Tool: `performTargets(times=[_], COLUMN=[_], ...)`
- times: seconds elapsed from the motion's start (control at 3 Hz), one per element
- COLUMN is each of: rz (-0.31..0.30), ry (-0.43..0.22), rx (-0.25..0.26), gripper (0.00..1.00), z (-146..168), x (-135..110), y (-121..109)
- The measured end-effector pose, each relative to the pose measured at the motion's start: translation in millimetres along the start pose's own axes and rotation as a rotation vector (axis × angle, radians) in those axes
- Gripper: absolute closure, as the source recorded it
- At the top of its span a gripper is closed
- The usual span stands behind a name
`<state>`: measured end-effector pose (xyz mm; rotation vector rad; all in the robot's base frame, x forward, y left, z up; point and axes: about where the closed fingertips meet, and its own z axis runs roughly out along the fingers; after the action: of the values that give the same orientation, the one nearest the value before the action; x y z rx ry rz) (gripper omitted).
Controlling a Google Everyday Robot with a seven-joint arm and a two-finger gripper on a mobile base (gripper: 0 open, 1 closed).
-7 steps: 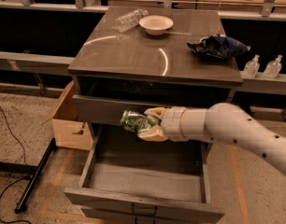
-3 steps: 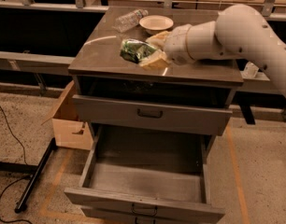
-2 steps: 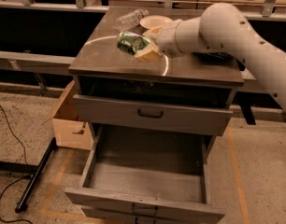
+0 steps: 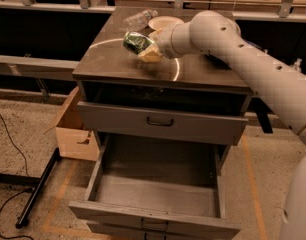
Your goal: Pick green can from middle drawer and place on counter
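Note:
My gripper (image 4: 144, 48) is opening around the green can (image 4: 135, 42), a dented metallic green can lying tilted in the fingers. It hangs just above the left middle of the counter (image 4: 118, 64), a glossy grey-brown cabinet top. My white arm reaches in from the right. The middle drawer (image 4: 158, 194) is pulled out wide below and holds nothing that I can see.
A clear plastic bottle (image 4: 139, 18) and a pale bowl (image 4: 163, 22) lie at the back of the counter. A shut shallower drawer (image 4: 160, 122) sits above the open one. A cardboard box (image 4: 75, 129) stands left of the cabinet. Wooden benches run behind.
The gripper lifted the can from in front of the open drawer up onto the counter level, then moved it slightly back and left over the top.

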<state>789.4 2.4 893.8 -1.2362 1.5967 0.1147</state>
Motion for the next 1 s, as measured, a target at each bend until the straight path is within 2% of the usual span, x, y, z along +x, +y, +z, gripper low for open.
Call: performTargets(times=[0.33,1.0], rz=[0.019,0.051], ry=[0.015,0.066], rx=[0.007,-0.009], gripper=[0.62,0.14], z=[20,40], x=[4,19], y=[-6,-1])
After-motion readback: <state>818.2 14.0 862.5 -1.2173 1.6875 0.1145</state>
